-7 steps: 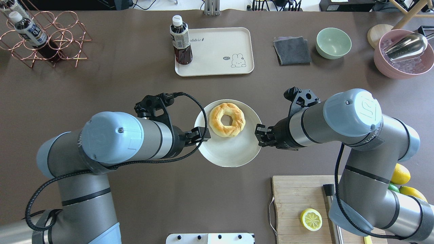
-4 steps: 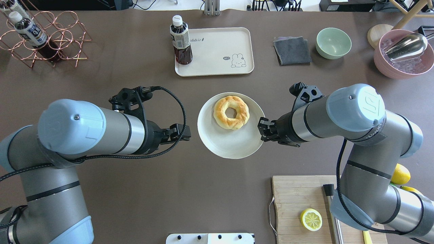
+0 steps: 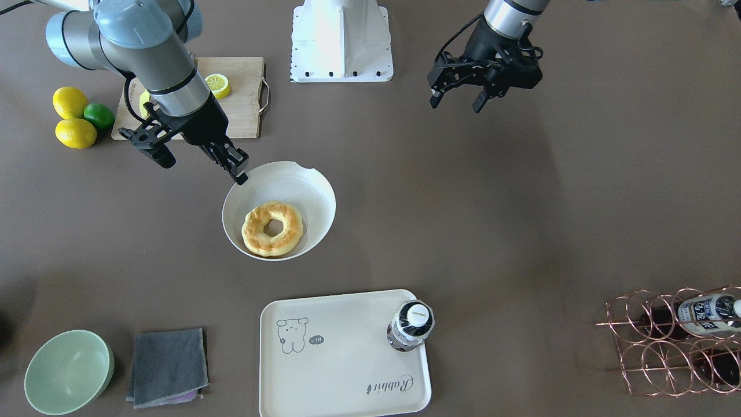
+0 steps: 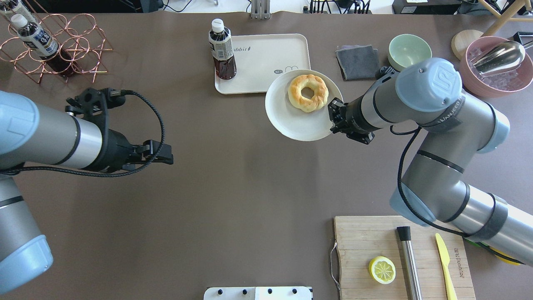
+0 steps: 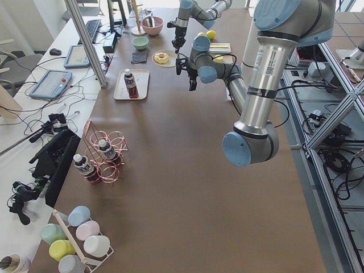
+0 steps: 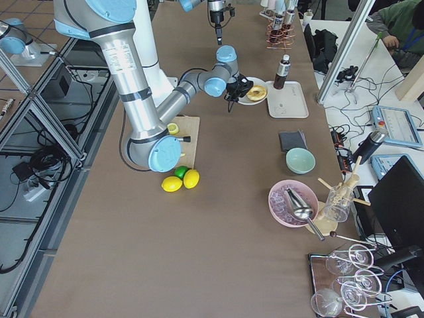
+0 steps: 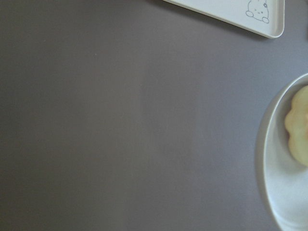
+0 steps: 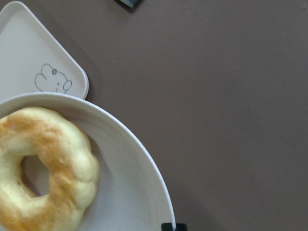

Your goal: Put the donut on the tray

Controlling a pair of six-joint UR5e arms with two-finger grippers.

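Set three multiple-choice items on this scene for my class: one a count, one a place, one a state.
1. How many bottles stand on the tray? A none; B one; C two.
2. The donut lies on: A the white plate; B the tray; C neither.
3. The left end effector is: A shut on the plate; B shut on a bottle; C open and empty.
Key: 1 B: one dark bottle stands at the tray's corner. 2 A: the donut sits on the plate held at its rim by the right end effector. 3 C: its fingers are spread, nothing between them.
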